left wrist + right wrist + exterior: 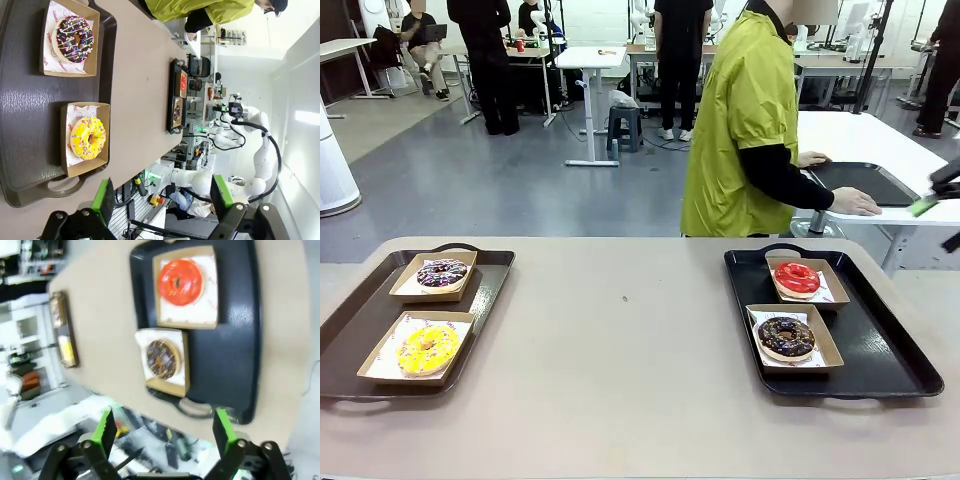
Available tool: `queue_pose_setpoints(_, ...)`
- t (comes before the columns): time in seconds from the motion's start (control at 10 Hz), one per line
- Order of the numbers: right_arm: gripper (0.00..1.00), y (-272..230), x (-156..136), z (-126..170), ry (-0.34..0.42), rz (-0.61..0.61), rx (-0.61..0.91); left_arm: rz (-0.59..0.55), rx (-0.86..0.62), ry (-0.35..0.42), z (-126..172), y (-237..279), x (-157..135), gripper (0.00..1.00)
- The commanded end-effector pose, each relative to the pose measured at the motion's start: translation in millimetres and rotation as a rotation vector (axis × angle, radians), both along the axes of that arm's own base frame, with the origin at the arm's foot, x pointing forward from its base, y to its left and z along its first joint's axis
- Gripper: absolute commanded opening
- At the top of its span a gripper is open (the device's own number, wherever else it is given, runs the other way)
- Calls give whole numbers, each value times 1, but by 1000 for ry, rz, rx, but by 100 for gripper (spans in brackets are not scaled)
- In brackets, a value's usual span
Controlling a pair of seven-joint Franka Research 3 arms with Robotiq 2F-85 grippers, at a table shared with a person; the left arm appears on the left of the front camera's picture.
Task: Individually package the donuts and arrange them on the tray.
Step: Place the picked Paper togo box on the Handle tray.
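Left tray: sprinkled chocolate donut in its paper box at the far end, yellow donut boxed nearer me. Bare table between trays. Right tray: red donut boxed at the far end, dark chocolate donut boxed nearer me.

Left tool hangs off to the side of its tray, jaws wide, holding nothing. Right tool likewise open and empty off to the right of the right tray.

My read: all four donuts packaged and arranged; task looks essentially complete. Next I would only retract both arms clear, disturbing nothing.
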State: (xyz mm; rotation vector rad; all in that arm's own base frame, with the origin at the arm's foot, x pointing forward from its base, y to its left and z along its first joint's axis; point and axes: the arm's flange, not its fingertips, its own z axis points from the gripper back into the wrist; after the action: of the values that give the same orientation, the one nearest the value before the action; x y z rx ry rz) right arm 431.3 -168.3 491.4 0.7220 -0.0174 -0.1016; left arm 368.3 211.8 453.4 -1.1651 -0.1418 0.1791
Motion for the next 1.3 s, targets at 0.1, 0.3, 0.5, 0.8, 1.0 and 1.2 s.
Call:
queue_pose_setpoints(0.1, 100, -78, 9, -33, -10, -41, 294, -5, 6, -2, 2, 1, -3, 100)
queue_pose_setpoints(0.3, 100, -108, 18, -69, -82, -29, 398, -5, 6, -2, 2, 1, -3, 100)
queue_pose_setpoints(0.5, 100, -118, 24, -102, -190, -20, 442, -5, 6, -2, 2, 1, -3, 100)
queue_pose_setpoints(0.8, 100, -118, 32, -113, -183, 3, 459, -5, 6, -2, 2, 1, -3, 100)
queue_pose_setpoints(1.0, 100, -114, 36, -108, -237, -19, 489, -5, 6, -2, 2, 1, -3, 100)
queue_pose_setpoints(1.2, 100, -112, 30, -118, -188, -2, 446, -5, 6, -2, 2, 1, -3, 100)
